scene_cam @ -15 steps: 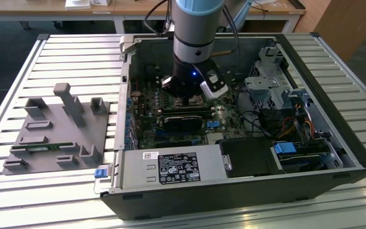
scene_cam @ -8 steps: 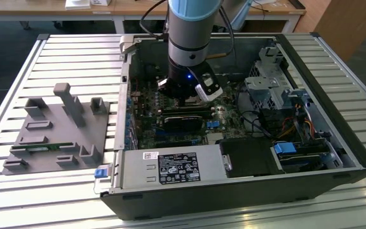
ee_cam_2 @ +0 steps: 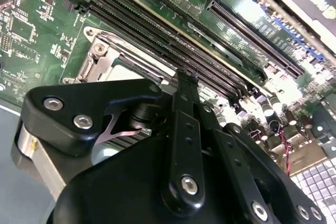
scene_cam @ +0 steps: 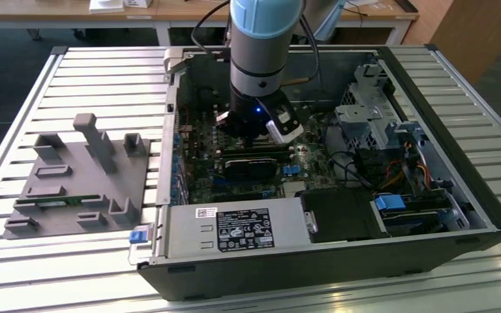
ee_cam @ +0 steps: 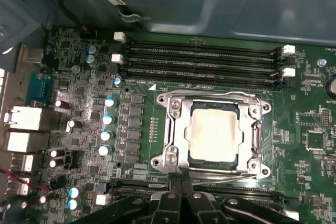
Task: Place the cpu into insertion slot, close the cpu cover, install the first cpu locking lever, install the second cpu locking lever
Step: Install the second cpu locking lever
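From the exterior view I see the arm [scene_cam: 266,59] reaching straight down into the open case [scene_cam: 338,169], which lies on a slatted table [scene_cam: 76,85]. The gripper [scene_cam: 252,140] hangs low over the motherboard [scene_cam: 200,166], just above a long black module [scene_cam: 252,164]. A grey fixture [scene_cam: 76,179] sits on the table at the exterior view's left, well apart from the case.

In the second wrist view the gripper [ee_cam_2: 185,80] is seen from behind its black body. The fingers [ee_cam_2: 184,129] stand pressed together with no gap that I can make out, and nothing sits between them. Past the tips lie the memory slots [ee_cam_2: 157,30] and a corner of the silver cover [ee_cam_2: 102,59].

In the first wrist view I get the clearest look at the work. The cpu [ee_cam: 214,130] lies flat in the slot [ee_cam: 212,158], its pale metal top showing through the window of the cover [ee_cam: 176,129], which is folded down around it. The levers [ee_cam: 212,95] run along the edges of the frame. The fingertips [ee_cam: 180,184] meet in a closed point, just beside the near edge of the cover, empty. Whether they touch the frame I cannot tell.
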You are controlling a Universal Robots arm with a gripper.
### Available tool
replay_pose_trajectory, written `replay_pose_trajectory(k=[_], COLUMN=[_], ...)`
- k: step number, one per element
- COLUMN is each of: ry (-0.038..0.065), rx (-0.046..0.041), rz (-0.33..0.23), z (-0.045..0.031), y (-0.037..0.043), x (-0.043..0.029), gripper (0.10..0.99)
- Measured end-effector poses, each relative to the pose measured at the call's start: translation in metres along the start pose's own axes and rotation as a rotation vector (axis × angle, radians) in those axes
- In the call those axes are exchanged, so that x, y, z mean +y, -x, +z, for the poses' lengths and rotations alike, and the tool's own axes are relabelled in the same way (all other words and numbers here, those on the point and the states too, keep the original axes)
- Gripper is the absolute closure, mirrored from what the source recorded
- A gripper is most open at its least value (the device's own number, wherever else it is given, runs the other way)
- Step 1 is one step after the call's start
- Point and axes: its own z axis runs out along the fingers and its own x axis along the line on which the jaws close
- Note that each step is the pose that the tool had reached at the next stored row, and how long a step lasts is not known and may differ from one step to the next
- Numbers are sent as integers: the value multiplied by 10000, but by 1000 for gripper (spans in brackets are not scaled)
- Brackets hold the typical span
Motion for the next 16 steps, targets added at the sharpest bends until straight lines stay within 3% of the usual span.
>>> replay_pose_trajectory(k=[7,12,16], ry=[189,521,644], rx=[-10,-30,-37], rz=[-3,-4,-4], z=[-6,-13,-12], y=[-50,-69,-85], x=[-74,-129,-162], gripper=[980,980,980])
